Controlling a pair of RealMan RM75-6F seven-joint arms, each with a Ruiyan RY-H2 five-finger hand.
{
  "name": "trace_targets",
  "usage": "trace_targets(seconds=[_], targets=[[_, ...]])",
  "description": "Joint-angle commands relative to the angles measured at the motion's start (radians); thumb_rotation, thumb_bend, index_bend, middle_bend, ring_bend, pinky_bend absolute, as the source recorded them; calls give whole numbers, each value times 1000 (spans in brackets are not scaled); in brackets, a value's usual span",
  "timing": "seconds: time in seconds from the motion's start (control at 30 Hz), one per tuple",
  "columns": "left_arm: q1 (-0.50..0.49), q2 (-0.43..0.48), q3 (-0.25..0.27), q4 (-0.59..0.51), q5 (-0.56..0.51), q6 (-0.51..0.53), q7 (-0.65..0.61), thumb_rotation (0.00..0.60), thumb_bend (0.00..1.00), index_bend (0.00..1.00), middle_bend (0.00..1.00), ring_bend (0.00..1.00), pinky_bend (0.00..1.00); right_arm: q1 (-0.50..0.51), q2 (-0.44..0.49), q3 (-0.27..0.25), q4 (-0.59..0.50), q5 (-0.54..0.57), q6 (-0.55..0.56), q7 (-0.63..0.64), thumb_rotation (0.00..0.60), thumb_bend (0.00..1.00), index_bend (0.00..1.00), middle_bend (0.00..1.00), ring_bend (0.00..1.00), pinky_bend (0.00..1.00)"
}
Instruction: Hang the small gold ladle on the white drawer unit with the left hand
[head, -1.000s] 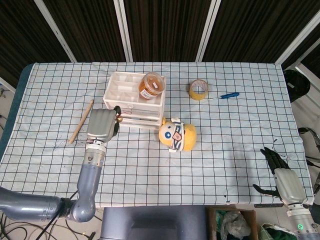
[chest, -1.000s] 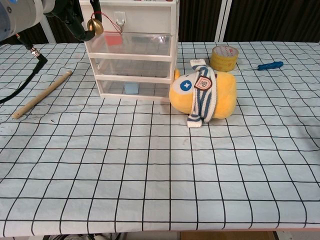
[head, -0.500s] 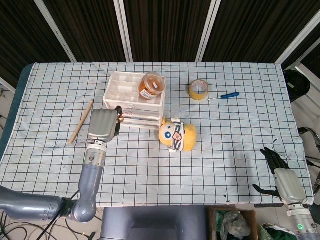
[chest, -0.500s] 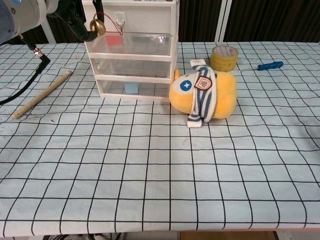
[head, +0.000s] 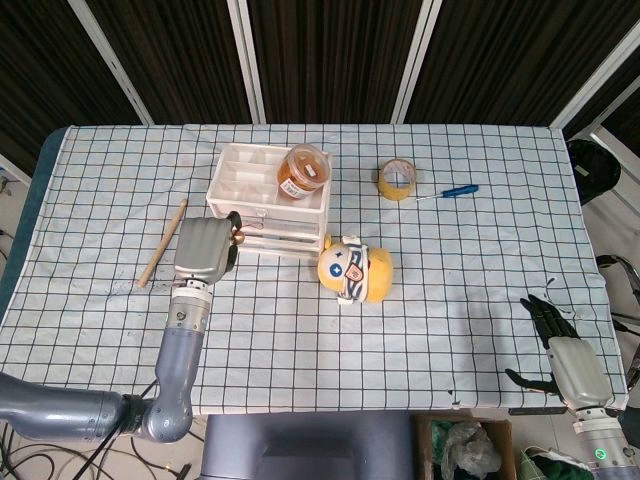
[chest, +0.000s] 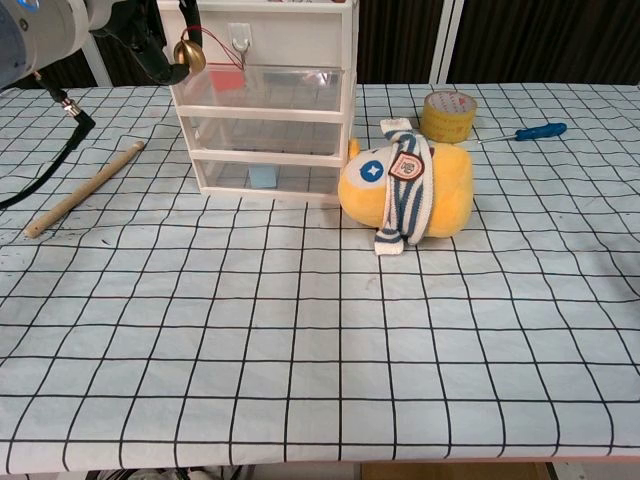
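Observation:
My left hand hovers at the front left corner of the white drawer unit and grips the small gold ladle. The ladle's round gold bowl shows beside the dark fingers in the chest view, level with the top drawer. A red cord runs from the ladle toward a small white hook on the unit's front. From the head view only a gold speck of the ladle peeks past the hand. My right hand rests low at the table's front right corner, fingers spread and holding nothing.
A jar with an orange lid stands on top of the drawer unit. A yellow plush toy lies just right of the unit. A wooden stick lies left of my hand. Yellow tape and a blue screwdriver sit at the back right.
The left hand with the ladle shifted slightly right and up, then back a little to the left; the bowl stays near the unit's top left corner. The right hand has not moved.

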Motion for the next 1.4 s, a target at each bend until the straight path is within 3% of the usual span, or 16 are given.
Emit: trace_targets(seconds=[0.03,0.23,0.5,0.83,1.07,1.17,1.23,1.4], targets=[[2,2,0,2,0,-1,-2,600,398,448,1000,1000,1000,0,0,0,-1,0,0,0,600,116,0,0,0,134],[7,6,3,14,-13,-7,-3,600,381,426,1000,1000,1000,0,0,0,-1,0,0,1,600,116,0,0,0,134],[14,1,7,55,-56,-23,0,600,97,327,1000,1000,1000,-1,1,1,-3,0,2,3,600,116,0,0,0,134],[28,7,3,74,-55,-31,-29,600,87,316,1000,1000,1000,0,2,2,-2,3,1,3,600,116,0,0,0,134],[69,48,20,8,-21,-30,-81,600,87,309,985,982,1000,-1,2,2,-2,5,1,3,600,116,0,0,0,134],[121,91,56,-51,30,-27,-141,600,87,274,881,885,978,0,2,3,-1,5,1,1,600,117,0,0,0,134],[155,122,84,-83,67,-24,-178,600,87,245,766,777,903,0,2,3,-1,6,1,1,600,117,0,0,0,134],[269,222,201,-148,244,-4,-303,600,78,132,394,436,576,0,1,5,0,9,1,-5,600,116,0,0,0,134]])
